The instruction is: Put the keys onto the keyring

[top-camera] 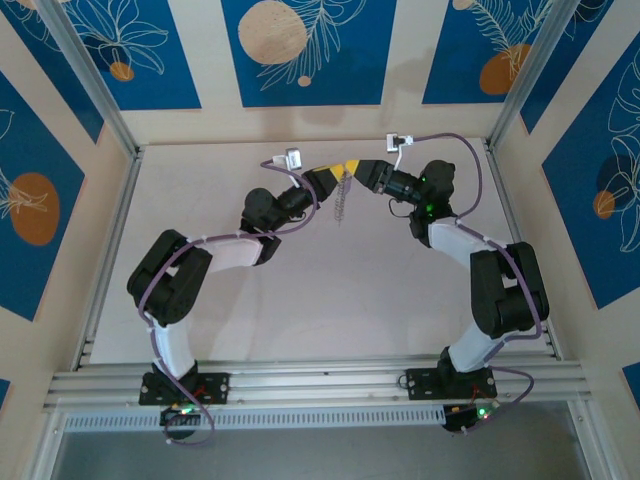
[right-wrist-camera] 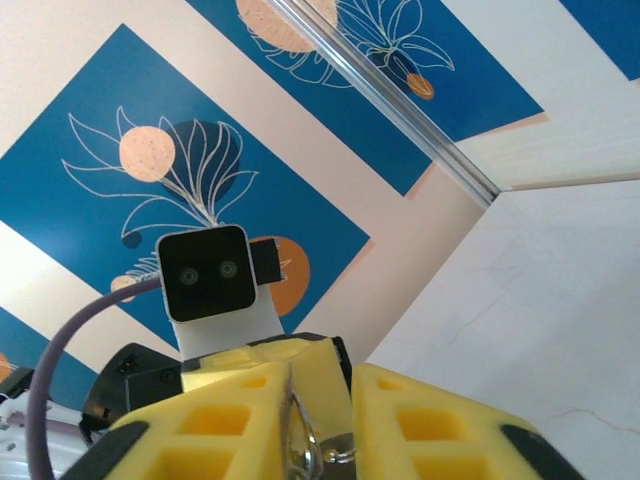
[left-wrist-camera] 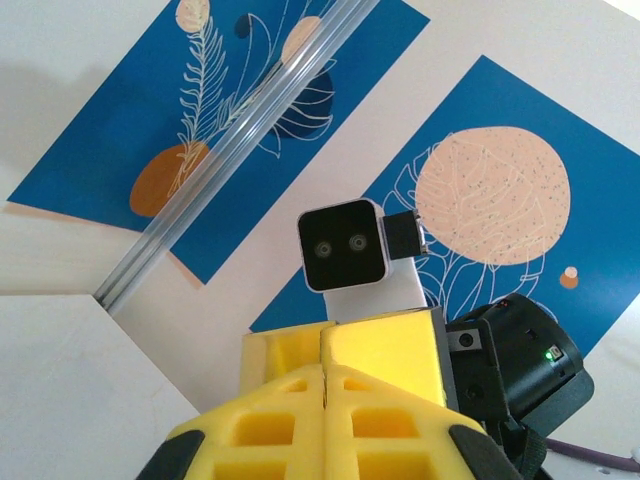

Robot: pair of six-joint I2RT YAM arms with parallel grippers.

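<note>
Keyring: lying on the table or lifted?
Lifted: the keyring hangs between the left hand and right hand, silver keys dangling above the table; the right hand's fingers are closing around its metal.

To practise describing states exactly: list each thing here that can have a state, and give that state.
left gripper: shut, fingers pressed together.
right gripper: closing on the keyring.
keyring: held in the air above the table, where the two grippers meet.
silver keys: hanging down in a row.
</note>
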